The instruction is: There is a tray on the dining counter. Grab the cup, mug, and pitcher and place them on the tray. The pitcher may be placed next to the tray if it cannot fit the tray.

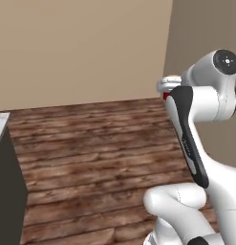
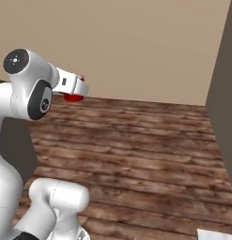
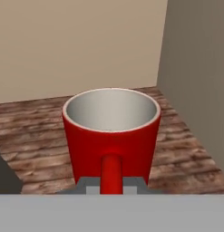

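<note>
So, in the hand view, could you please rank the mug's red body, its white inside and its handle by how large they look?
1. The mug, red body, largest.
2. White inside, somewhat smaller.
3. Handle, smallest, though its lower end is hidden behind the gripper.

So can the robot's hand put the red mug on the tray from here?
Probably not yet. The gripper holds the mug by its handle above the wooden floor; the tray isn't in sight, so it isn't close.
</note>
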